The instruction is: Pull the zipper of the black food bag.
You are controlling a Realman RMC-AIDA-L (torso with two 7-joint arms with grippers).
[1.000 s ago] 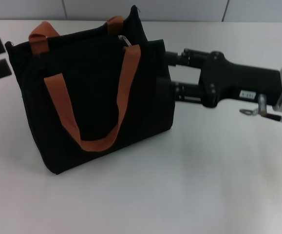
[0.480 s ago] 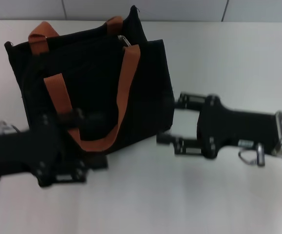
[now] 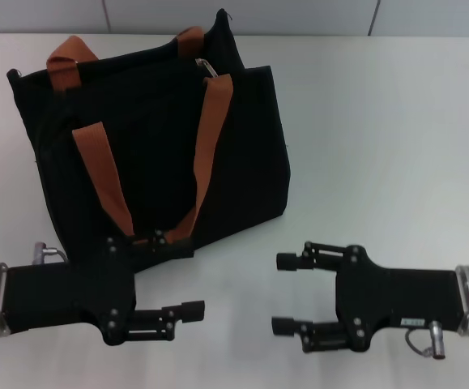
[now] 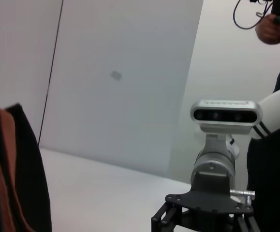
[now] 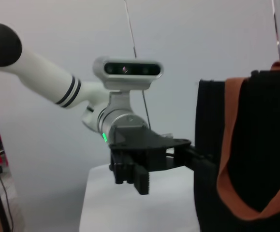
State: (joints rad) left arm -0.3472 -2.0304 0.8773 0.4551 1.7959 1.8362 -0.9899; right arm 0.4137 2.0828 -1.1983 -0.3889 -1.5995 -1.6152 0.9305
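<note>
The black food bag (image 3: 157, 146) stands upright at the far left of the white table, with rust-brown handles (image 3: 210, 138). The zipper (image 3: 209, 69), a small silver slider, sits at the bag's top near its right end. My left gripper (image 3: 177, 274) is open, low in front of the bag, and its upper finger overlaps the bag's bottom front edge. My right gripper (image 3: 285, 293) is open and empty over bare table, in front of and to the right of the bag. The bag also shows in the right wrist view (image 5: 265, 145) and the left wrist view (image 4: 31, 188).
The white table (image 3: 380, 146) stretches bare to the right of the bag. A tiled wall (image 3: 299, 14) runs along its far edge. The two grippers face each other near the front. A person (image 4: 277, 29) stands beyond the right arm.
My right gripper has drawn back from the bag's right side towards the table's front. My left arm has swung from the far left edge to low in front of the bag.
</note>
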